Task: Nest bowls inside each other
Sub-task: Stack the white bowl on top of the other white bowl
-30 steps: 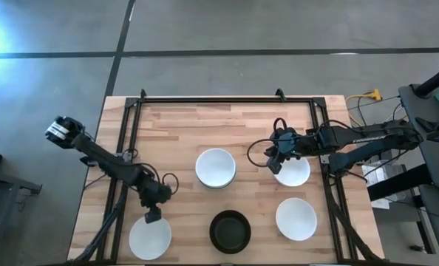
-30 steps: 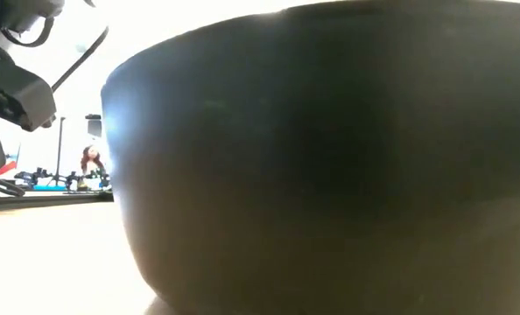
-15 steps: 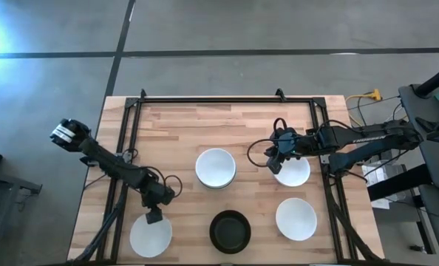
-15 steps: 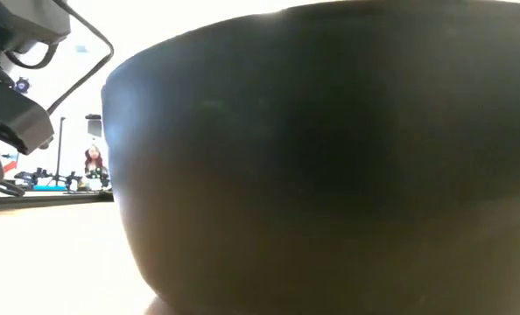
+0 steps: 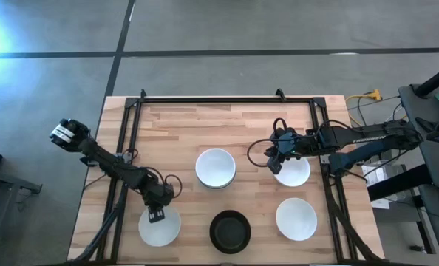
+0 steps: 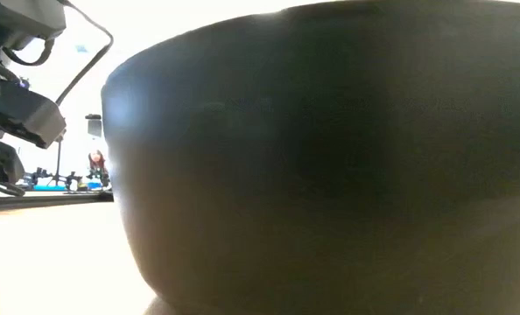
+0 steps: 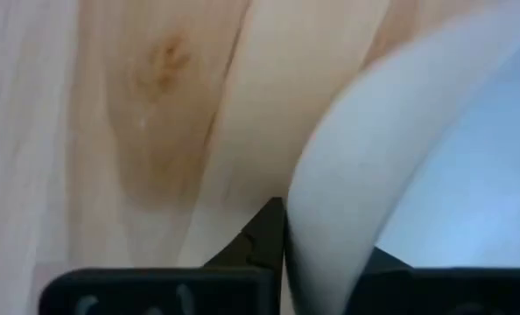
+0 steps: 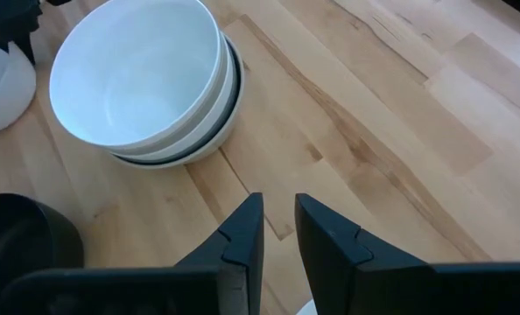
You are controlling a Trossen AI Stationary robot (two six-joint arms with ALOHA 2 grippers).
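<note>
My left gripper (image 5: pixel 157 215) is shut on the far rim of a white bowl (image 5: pixel 159 227) at the table's near left. In the left wrist view that bowl (image 7: pixel 435 149) fills the right side of the frame. My right gripper (image 5: pixel 276 160) stands at the left rim of another white bowl (image 5: pixel 293 172) at the right. Its fingers (image 8: pixel 277 232) are nearly together. A stack of nested bowls (image 5: pixel 216 168), white ones over a dark one, sits on the table's middle. A black bowl (image 5: pixel 230 230) rests near the front edge. A third white bowl (image 5: pixel 296 219) rests at the near right. My left gripper pinches the bowl's rim (image 7: pixel 305 219), with one finger (image 7: pixel 262 234) outside the wall and the other inside. The fingers come from above, on the bowl's far side. Whether the bowl's base is on the table I cannot tell. My right gripper comes from above at the bowl's left rim. Only a white sliver of that rim (image 8: pixel 307 308) shows between its fingers. The bowl sits upright on the table.
The black bowl (image 6: pixel 330 157) fills the low view, with my left gripper (image 6: pixel 19 131) showing beside it. A black metal frame (image 5: pixel 227 99) runs along the table's far edge and sides. Bare wood lies at the far left and far middle.
The near-left white bowl has shifted toward the table's right and far edges along with my left gripper, which has moved slightly toward the far edge. My right arm has kept still.
</note>
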